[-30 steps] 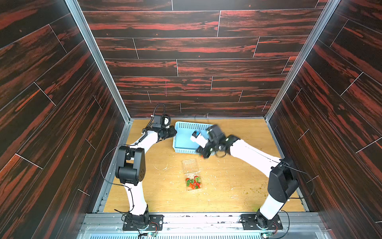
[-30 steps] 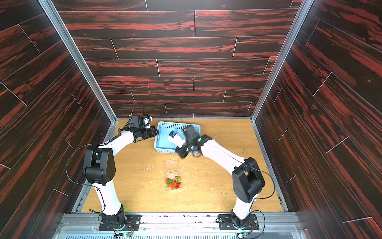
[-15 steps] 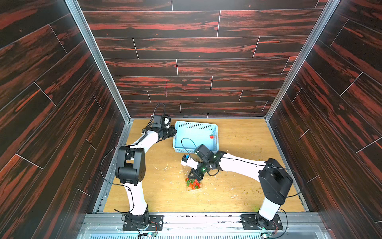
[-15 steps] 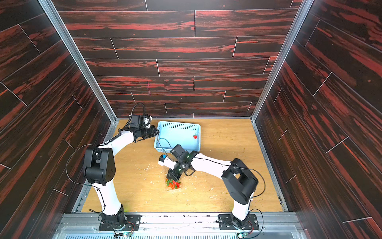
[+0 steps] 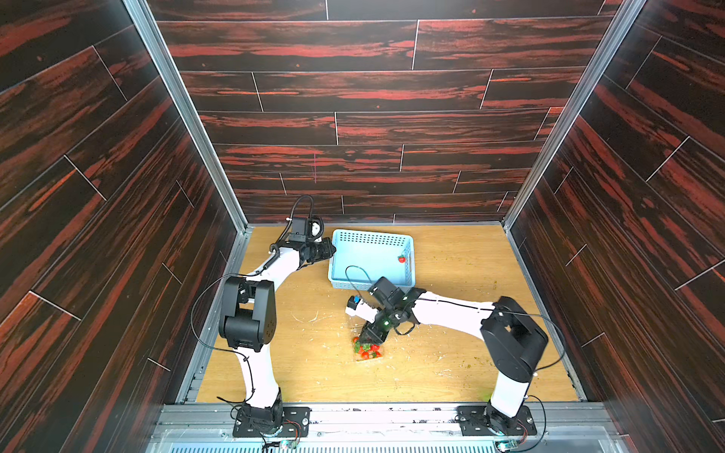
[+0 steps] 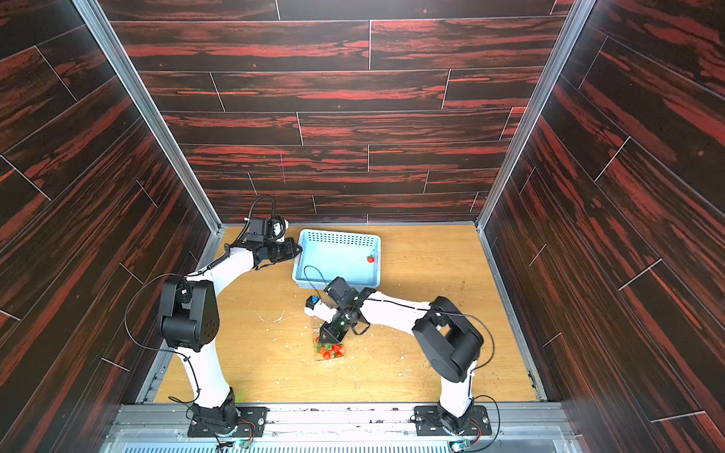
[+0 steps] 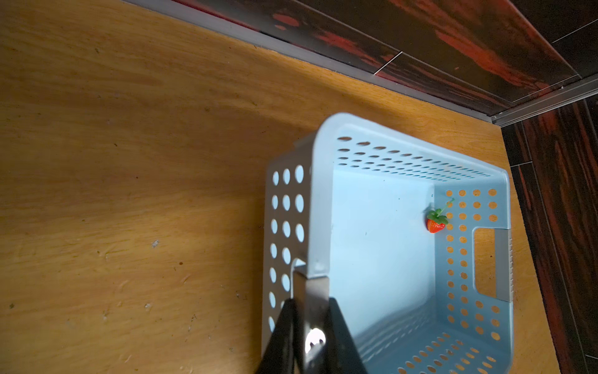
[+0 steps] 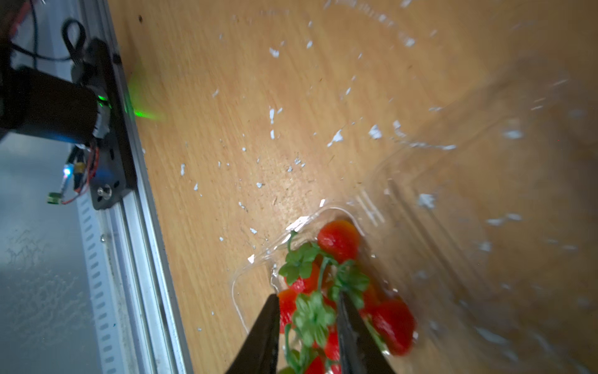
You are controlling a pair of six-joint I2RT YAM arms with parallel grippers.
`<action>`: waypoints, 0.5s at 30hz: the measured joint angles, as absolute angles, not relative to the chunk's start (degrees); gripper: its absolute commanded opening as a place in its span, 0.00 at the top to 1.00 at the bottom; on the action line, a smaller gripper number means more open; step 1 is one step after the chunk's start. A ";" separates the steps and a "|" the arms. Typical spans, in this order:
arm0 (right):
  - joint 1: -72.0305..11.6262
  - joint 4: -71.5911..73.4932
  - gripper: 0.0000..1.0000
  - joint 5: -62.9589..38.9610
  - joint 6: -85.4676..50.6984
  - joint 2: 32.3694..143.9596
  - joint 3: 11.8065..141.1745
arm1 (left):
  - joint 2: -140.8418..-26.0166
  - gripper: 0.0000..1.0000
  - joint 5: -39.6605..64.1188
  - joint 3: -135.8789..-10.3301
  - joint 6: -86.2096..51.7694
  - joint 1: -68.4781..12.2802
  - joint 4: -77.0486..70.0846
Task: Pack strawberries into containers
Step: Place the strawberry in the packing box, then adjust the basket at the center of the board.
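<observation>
Several strawberries (image 5: pixel 367 350) (image 6: pixel 329 350) lie heaped in the clear container (image 5: pixel 377 356) at the table's middle. My right gripper (image 5: pixel 367 338) (image 8: pixel 309 299) hangs just over them, jaws apart. A leafy green cap sits blurred between the jaws, and I cannot tell whether they touch it. The container's open lid (image 8: pixel 485 162) is blurred. One more strawberry (image 5: pixel 401 259) (image 7: pixel 436 223) lies inside the light blue basket (image 5: pixel 368 235) against its right wall. My left gripper (image 5: pixel 331 251) (image 7: pixel 310 299) is shut on the basket's left rim.
White flecks (image 8: pixel 336 137) litter the wooden table around the container. An aluminium rail (image 8: pixel 129 226) and the right arm's base (image 8: pixel 48 107) border the table's front. The basket (image 6: pixel 337 237) stands near the back wall, just behind my right arm.
My right arm swung from the basket down to the container and its jaws opened. With the arm gone, the lone strawberry in the basket came into sight. The left arm stayed put.
</observation>
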State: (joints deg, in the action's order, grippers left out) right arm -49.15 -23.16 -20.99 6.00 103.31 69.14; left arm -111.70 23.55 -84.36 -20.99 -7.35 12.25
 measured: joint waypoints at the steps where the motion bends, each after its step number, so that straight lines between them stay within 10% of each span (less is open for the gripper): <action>1: -48.03 -23.18 0.65 -21.08 5.98 102.54 69.89 | -111.70 1.00 23.55 -84.36 -20.99 -7.35 12.29; 15: -31.03 -22.94 0.58 -5.63 10.07 112.60 94.04 | -111.70 1.00 23.57 -84.36 -20.84 -7.35 12.40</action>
